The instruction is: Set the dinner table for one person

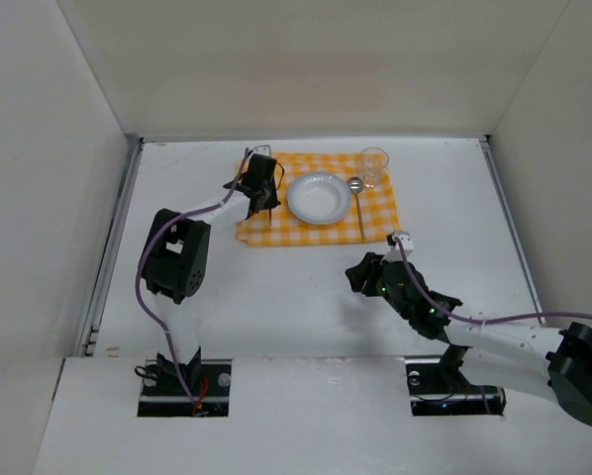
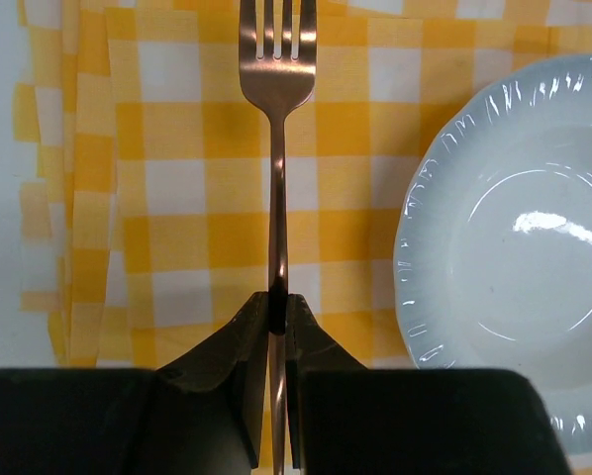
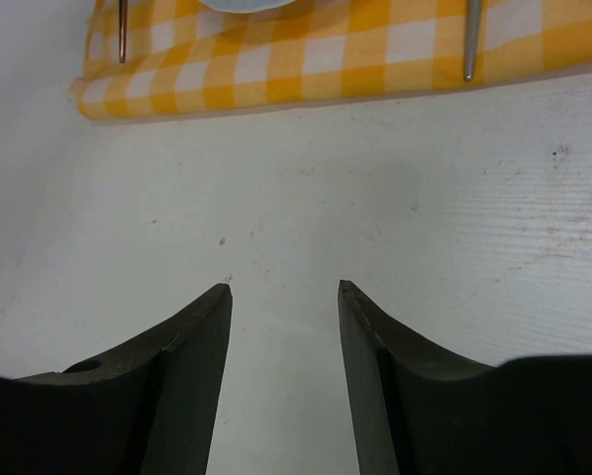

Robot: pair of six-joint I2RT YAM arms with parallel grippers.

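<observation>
1. Left wrist view: pinching the fork (image 2: 277,119) by its handle with the left gripper (image 2: 278,302), over the checked mat (image 2: 177,148), just beside the plate (image 2: 514,218).
2. Holding the right gripper (image 3: 284,292) spread, empty, above the dinner table (image 3: 425,198), near the mat's edge.

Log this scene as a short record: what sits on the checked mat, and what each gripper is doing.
surface: dinner table, white
cloth: checked mat, yellow and white, far middle of the table
on the cloth: plate in the centre; spoon right of it; glass at the far right corner
left gripper: shut on the handle of the fork, left of the plate, over the cloth
fork touching cloth: cannot tell
right gripper: open, empty, over bare table beside the cloth's near edge
</observation>
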